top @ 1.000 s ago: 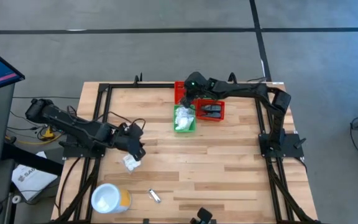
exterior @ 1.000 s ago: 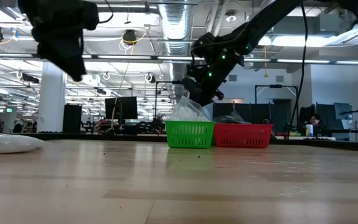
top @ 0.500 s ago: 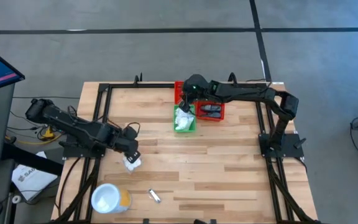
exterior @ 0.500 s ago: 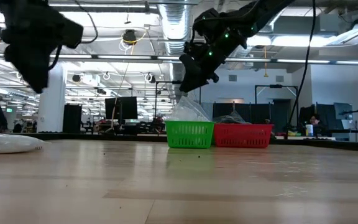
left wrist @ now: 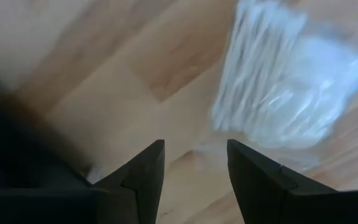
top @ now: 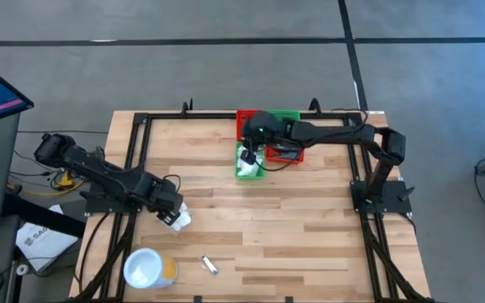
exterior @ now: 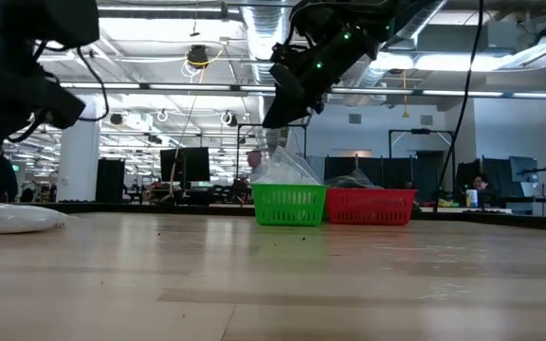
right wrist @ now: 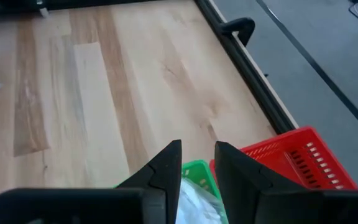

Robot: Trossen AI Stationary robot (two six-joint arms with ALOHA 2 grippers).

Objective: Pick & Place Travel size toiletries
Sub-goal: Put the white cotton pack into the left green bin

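some white plastic-wrapped packets (top: 248, 162) already lie in the green plastic bin (top: 259, 172); left gripper (left wrist: 194, 171), fingers apart and empty, hovers over another white wrapped packet (left wrist: 288, 87); right gripper (right wrist: 197, 167), fingers apart, is above the bins.

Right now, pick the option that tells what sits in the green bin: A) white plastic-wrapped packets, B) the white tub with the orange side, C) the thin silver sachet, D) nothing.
A: the high view shows white plastic-wrapped packets piled in the green bin, and the low view shows clear wrap rising above its rim.
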